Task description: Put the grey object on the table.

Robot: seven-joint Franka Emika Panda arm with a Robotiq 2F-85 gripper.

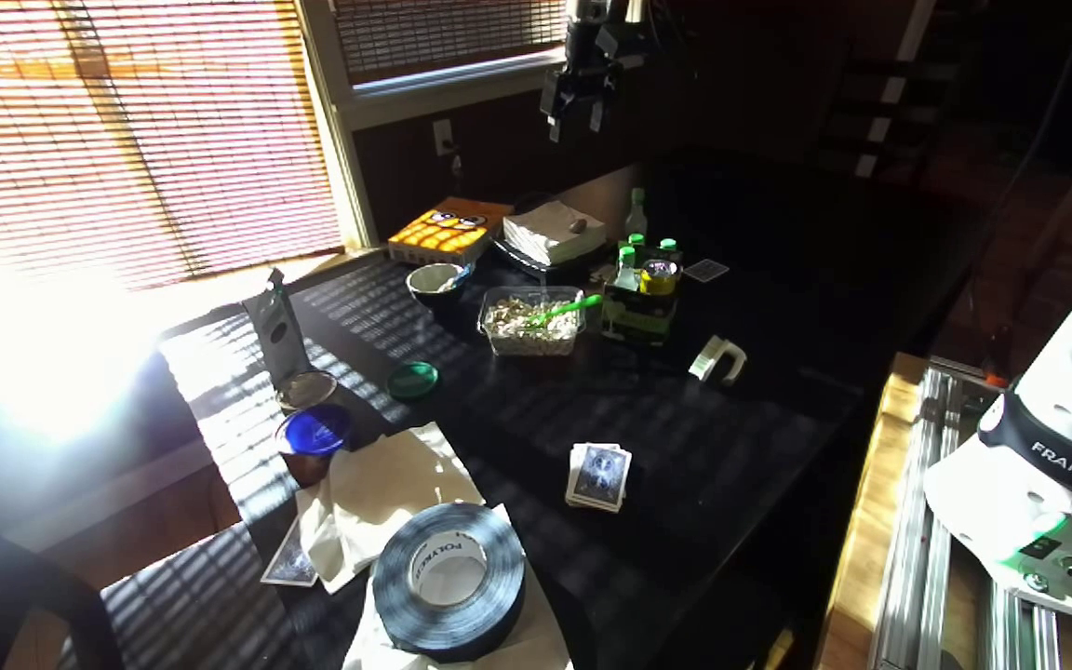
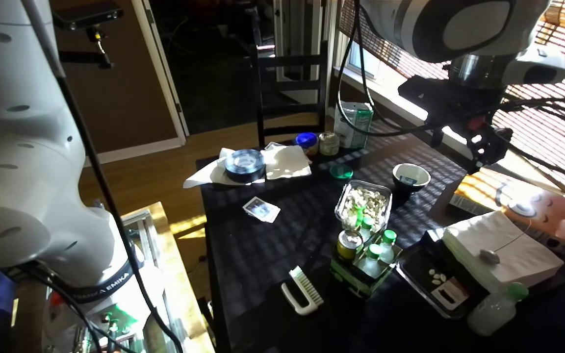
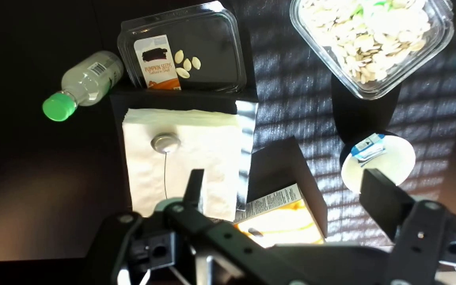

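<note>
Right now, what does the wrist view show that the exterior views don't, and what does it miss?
Only the wrist view shows the words PUMPKIN SEEDS legibly on the white-and-orange rectangular label, and a barcode on the green-capped translucent bottle.
Both exterior views alone show the pale-bristled, loop-handled brush, the blue-backed playing cards and the thick dark tape roll.
All share the dark tabletop, the open black gripper, the clear plastic seed container and the round white-lined dark bowl.

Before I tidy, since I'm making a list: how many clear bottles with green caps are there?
4: three bottles in the dark green cardboard carrier, one standing bottle beside the clear plastic tray.
</note>
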